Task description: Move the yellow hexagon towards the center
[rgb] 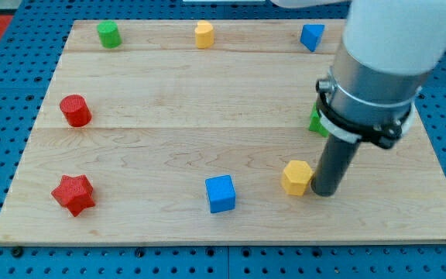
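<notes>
**A:** so where's the yellow hexagon [296, 177] sitting?

**B:** lower right part of the wooden tabletop [169, 101]. my tip [324, 191] is right up against its right side, looks like touching.

**A:** neighbours?

**B:** blue cube [221, 194] to its left near the bottom edge, green block [316, 122] above, half hidden behind the arm. Far off: red star [73, 194], red cylinder [75, 110], and green cylinder [108, 34], another yellow block [204, 34], blue block [311, 36] along the top.

**A:** claw spread or pinching?

**B:** no claw on this rig, just the rod.
</notes>
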